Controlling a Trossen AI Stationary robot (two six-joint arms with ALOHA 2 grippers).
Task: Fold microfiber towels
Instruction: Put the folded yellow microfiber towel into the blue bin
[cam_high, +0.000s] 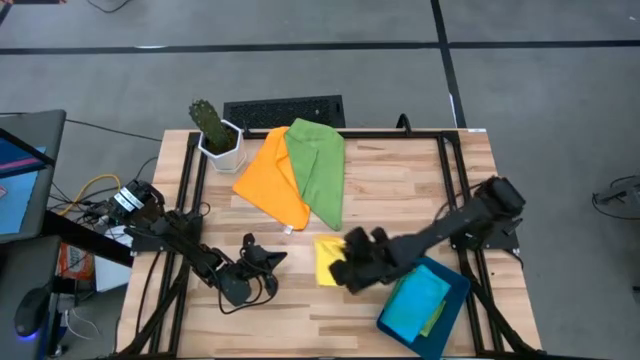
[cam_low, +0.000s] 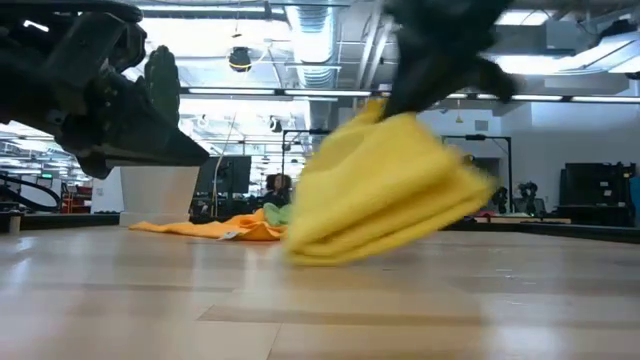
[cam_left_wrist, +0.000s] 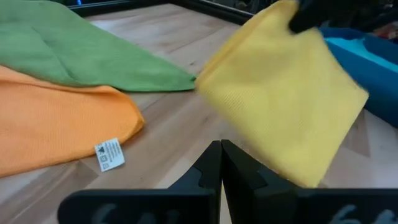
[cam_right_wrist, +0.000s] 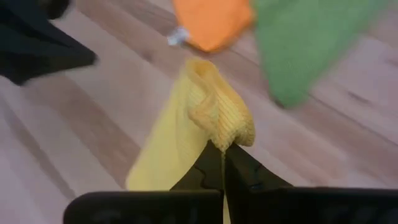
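- Yellow towel (cam_high: 327, 259), folded, hangs pinched by one edge in the right gripper (cam_right_wrist: 222, 148), lifted off the table (cam_high: 400, 190) near its middle, just beside the teal tray (cam_high: 455, 310).
- Blue towel (cam_high: 417, 300) lies in that tray, with a green edge showing under it.
- Orange towel (cam_high: 268, 175) and green towel (cam_high: 318, 165) lie spread and overlapping at the far side, near a potted cactus (cam_high: 212, 128).
- Left gripper (cam_left_wrist: 221, 163), fingers pressed together and empty, sits low beside the yellow towel.
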